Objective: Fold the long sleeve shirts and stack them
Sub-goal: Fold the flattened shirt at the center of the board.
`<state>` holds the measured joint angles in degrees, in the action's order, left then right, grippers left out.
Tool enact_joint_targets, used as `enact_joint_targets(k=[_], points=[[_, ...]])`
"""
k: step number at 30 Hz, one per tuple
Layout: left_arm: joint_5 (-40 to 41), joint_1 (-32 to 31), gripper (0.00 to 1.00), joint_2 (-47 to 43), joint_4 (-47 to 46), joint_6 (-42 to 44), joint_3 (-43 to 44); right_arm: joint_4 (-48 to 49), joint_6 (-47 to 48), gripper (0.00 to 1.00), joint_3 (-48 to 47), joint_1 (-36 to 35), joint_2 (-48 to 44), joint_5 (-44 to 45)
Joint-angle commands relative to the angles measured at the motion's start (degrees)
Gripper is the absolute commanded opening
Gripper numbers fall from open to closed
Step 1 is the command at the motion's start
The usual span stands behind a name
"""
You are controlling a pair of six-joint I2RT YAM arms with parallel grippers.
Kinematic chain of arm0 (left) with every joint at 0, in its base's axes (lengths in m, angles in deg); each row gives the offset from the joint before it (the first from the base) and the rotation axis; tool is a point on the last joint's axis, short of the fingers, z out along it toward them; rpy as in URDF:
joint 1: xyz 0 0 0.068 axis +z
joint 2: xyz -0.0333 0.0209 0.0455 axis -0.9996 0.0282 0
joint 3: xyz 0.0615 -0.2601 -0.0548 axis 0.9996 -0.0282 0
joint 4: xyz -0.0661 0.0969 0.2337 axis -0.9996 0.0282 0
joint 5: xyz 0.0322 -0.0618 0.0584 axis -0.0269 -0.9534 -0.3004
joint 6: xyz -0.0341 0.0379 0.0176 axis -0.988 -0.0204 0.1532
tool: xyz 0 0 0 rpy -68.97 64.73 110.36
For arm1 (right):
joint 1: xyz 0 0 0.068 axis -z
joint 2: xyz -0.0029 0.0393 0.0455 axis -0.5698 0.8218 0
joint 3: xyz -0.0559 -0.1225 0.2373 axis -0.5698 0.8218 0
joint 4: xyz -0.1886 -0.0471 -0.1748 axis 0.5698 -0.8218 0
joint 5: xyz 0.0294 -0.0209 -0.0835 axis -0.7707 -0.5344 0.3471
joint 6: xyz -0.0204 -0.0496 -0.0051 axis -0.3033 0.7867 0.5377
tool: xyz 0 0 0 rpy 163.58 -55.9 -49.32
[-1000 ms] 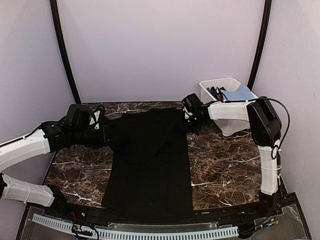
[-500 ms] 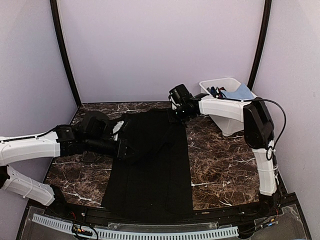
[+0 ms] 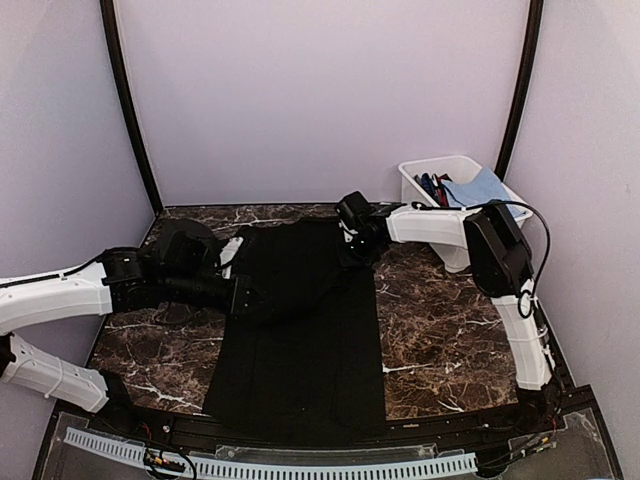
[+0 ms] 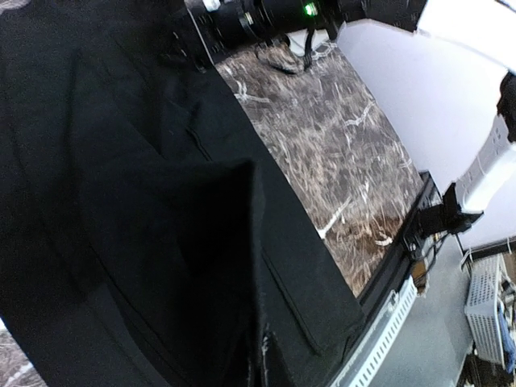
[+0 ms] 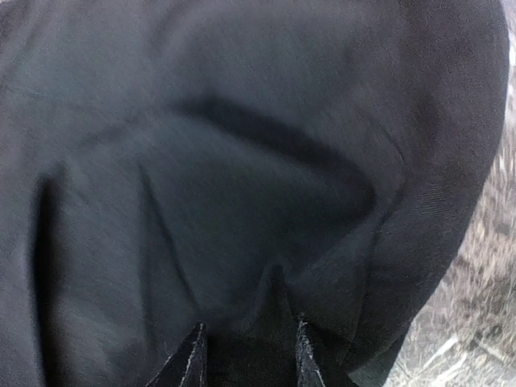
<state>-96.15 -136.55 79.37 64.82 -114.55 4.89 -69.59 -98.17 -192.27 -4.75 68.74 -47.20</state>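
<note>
I see the black shirt point(image 3: 300, 340) spread on the table point(image 3: 440, 330), left of the white bin point(image 3: 440, 172). My right gripper point(image 3: 357, 240), just left of the bin, is part open over the shirt. My left gripper point(image 3: 245, 297), farther left of the bin, is squeezed tight on a shirt fold.

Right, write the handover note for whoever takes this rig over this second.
Left gripper: shut, pinching a fold of the black shirt near its left chest.
Right gripper: part open, at the cloth by the shirt's far right corner.
Shirt: spread on the marble table, lower half flat, upper half bunched between the grippers.
White bin: far right, holds other cloth.
Done: left side gathered in over the body.
Left: finish the folds, then stack. No folded pile is in view.
</note>
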Motion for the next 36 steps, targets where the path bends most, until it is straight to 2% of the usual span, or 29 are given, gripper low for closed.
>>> enact_joint_targets(k=[1, 5, 8, 11, 16, 20, 25, 31, 36], points=[[17.89, -0.18, 0.00, -6.38, 5.25, -2.67, 4.95, 0.76, -1.00, 0.35, 5.24, 1.09, -4.04, 1.77], [29.48, -0.09, 0.00, -8.84, 8.50, -4.66, 7.90, 1.81, -1.29, 0.34, 7.66, 2.14, -5.13, 0.33], [31.28, -0.09, 0.00, -9.11, 6.90, -3.71, 8.77, 1.20, -1.06, 0.34, 6.03, 2.52, -4.96, 0.05], [26.75, -0.05, 0.00, -6.90, 4.42, -0.76, 9.54, 0.80, -0.94, 0.34, 4.21, 2.56, -5.72, -0.24], [9.73, -0.28, 0.00, -0.79, 1.01, 3.87, 10.52, 0.82, -0.92, 0.35, 2.84, 2.48, -7.97, -1.68], [4.44, -1.43, 0.00, 3.09, -0.84, 4.99, 10.28, 0.81, -0.94, 0.35, 4.47, 1.42, -11.53, -2.70], [6.88, -1.50, 0.00, 8.21, -0.15, 2.97, 11.29, 3.37, -1.60, 0.42, 13.93, -1.76, -21.20, -3.74], [-5.12, -2.31, 0.00, 15.92, -4.53, 3.73, 13.58, 5.70, -4.59, 0.46, 27.58, -3.82, -33.96, -2.12], [-9.21, -6.58, 0.00, 22.52, -4.12, 6.56, 16.90, 6.43, -7.56, 0.47, 37.59, -4.45, -43.46, -3.15]])
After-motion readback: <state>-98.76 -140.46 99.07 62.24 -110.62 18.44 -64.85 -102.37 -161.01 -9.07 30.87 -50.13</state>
